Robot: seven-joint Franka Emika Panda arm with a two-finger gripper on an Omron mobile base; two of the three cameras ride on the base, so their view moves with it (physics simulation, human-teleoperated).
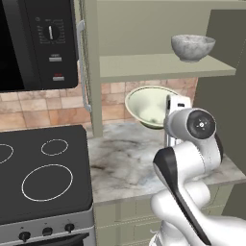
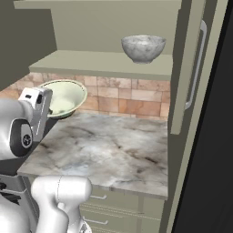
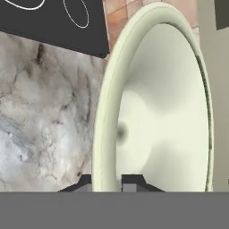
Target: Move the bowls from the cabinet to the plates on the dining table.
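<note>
My gripper (image 3: 107,183) is shut on the rim of the cream-white bowl (image 3: 161,103), one finger inside the wall and one outside. The bowl (image 1: 149,108) hangs tilted on its side above the marble worktop, below the cabinet shelf (image 1: 158,65), with my hand just right of it. From the right base the same bowl (image 2: 66,95) hangs tilted in my gripper. The mottled grey bowl (image 1: 193,47) stands upright on the shelf of the open sage-green cabinet (image 2: 100,61), up and to the right of the held one. The plates and the dining table are out of view.
A black stove (image 1: 43,173) adjoins the marble worktop (image 1: 125,158) on the left, with a microwave (image 1: 33,43) above it. Open cabinet doors with bar handles stand at both sides (image 1: 84,67) (image 2: 193,68). Green drawers (image 2: 118,205) lie under the worktop.
</note>
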